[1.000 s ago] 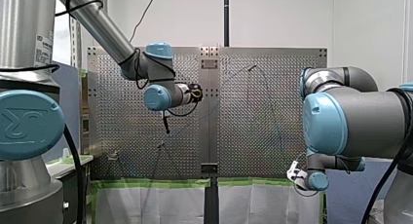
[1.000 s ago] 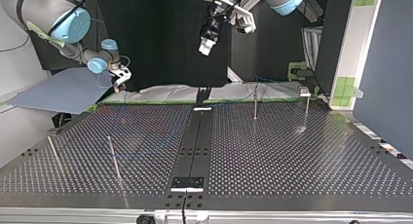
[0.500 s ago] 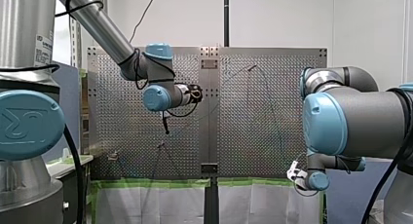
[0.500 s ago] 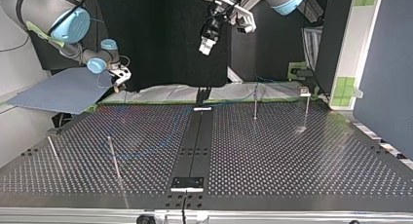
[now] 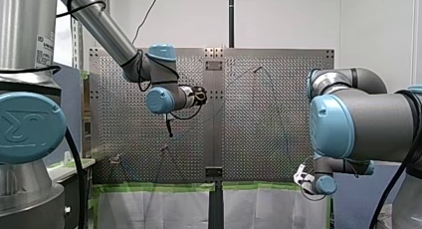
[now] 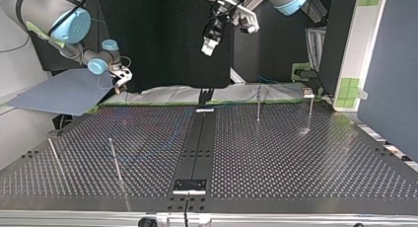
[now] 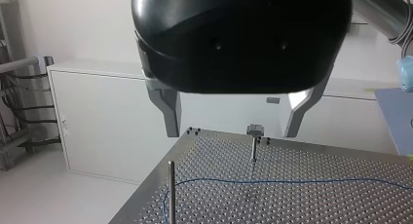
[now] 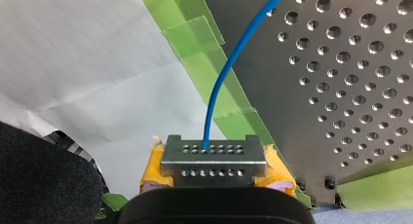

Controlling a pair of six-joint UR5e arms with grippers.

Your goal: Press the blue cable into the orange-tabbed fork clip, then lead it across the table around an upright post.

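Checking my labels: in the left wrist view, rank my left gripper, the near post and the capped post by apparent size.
1. left gripper
2. near post
3. capped post
Nearness makes true sizes unsure.

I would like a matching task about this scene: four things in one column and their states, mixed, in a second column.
Things:
1. my left gripper
2. my right gripper
3. blue cable
4. fork clip

States:
A. stands on a thin stem, nothing in its head
B. shut on the cable, yellow pads
C. open and empty, above the table
D. runs loose over the perforated surface

Pairs: 1-C, 2-B, 3-D, 4-A
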